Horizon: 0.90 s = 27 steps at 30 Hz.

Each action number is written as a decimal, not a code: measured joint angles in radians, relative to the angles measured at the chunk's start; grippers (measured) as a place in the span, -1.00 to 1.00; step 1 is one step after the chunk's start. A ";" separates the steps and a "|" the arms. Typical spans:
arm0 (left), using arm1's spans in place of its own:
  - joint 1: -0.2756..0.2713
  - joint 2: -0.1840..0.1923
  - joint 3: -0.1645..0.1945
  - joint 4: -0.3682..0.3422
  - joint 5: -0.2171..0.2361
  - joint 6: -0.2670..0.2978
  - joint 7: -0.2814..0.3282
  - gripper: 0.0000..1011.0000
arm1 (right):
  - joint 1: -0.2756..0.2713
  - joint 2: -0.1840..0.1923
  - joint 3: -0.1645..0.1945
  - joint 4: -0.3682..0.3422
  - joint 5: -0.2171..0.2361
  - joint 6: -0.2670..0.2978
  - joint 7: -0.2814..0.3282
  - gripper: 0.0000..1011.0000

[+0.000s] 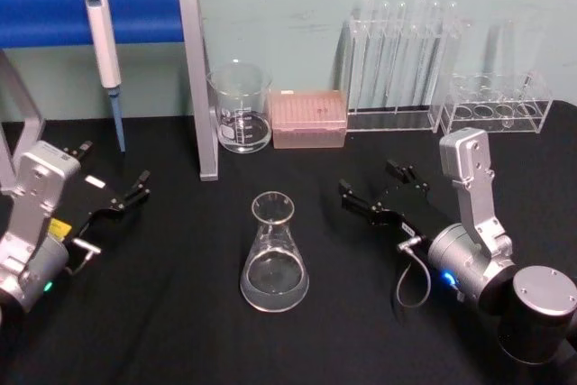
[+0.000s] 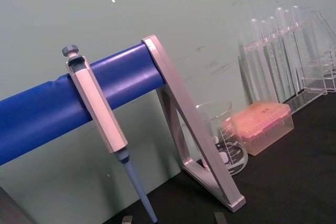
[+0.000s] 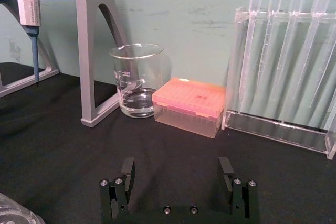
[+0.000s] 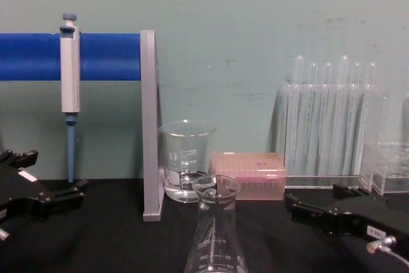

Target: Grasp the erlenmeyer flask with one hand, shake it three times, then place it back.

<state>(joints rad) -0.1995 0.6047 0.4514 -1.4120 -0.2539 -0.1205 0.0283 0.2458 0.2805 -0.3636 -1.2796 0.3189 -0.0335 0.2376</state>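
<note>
Your flask stands alone on the black table, between both grippers. Your right gripper waits beside it, fingers wide apart. Your left gripper sits open too.

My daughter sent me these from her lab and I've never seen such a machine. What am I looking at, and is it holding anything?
It is a robot with two arms, each ending in a black two-fingered hand. One picture looks down from its head, one looks forward from its chest, and two come from cameras on its wrists. On the black table, the erlenmeyer flask stands upright in the middle with a little clear liquid in it. Behind it are a beaker, a pink tip box and clear test tube racks. A pipette hangs on a blue stand. The right hand is open beside the flask, not touching it. The left hand rests off to the other side. Neither holds anything.
</note>
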 joint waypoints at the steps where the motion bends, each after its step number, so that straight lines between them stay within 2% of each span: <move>1: 0.000 0.000 0.000 0.000 0.000 0.000 0.000 0.98 | 0.000 0.000 0.000 0.000 0.000 0.000 0.000 0.98; 27: 0.000 0.000 0.000 0.000 0.000 0.000 0.000 0.98 | 0.000 0.001 -0.002 -0.001 0.001 -0.001 0.000 0.98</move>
<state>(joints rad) -0.1995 0.6047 0.4514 -1.4120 -0.2539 -0.1206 0.0283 0.2458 0.2818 -0.3651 -1.2803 0.3195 -0.0343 0.2375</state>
